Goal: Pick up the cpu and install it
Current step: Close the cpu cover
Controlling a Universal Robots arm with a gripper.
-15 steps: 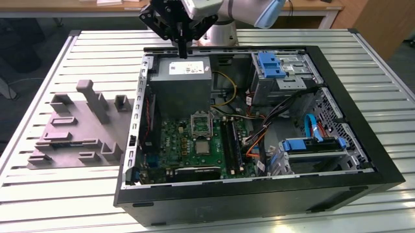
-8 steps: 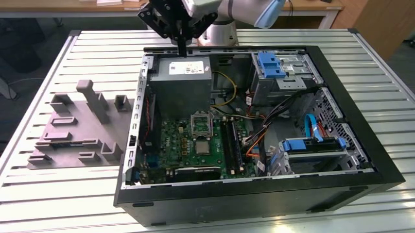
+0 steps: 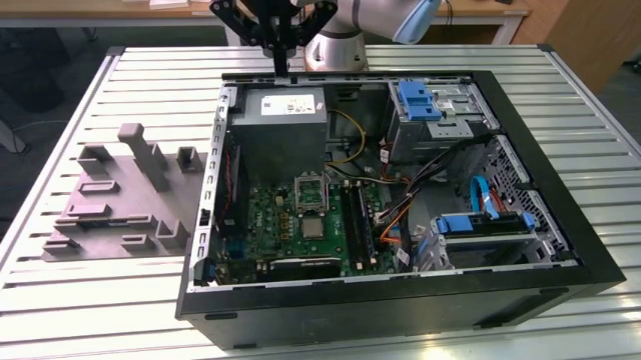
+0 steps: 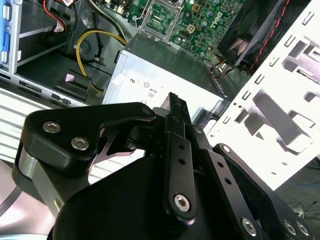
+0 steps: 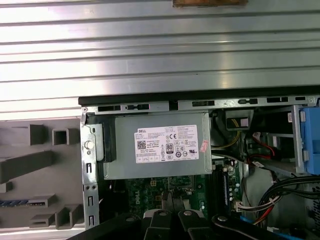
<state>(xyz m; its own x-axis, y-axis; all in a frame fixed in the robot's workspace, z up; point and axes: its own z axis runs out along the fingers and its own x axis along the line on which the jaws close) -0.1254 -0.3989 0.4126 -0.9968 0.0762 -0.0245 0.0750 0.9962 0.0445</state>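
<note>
In the exterior view the cpu (image 3: 314,227), a small silvery square with a pale rim, lies flat on the green circuit board (image 3: 270,225) inside the open computer case (image 3: 401,311). The opened metal socket frame (image 3: 311,187) is just behind it. My gripper (image 3: 284,73) hangs over the case's rear edge, above the grey power supply (image 3: 285,127) and well away from the cpu. Its black fingers (image 4: 176,102) are pressed together with nothing between them. The first wrist view looks down past the gripper (image 5: 170,200) onto the power supply (image 5: 160,150).
A grey moulded tray (image 3: 120,202) with raised blocks lies on the slatted metal table (image 3: 90,300), at the exterior view's left of the case. Inside the case are blue drive brackets (image 3: 416,101), a drive cage (image 3: 486,225) and loose cables (image 3: 346,135).
</note>
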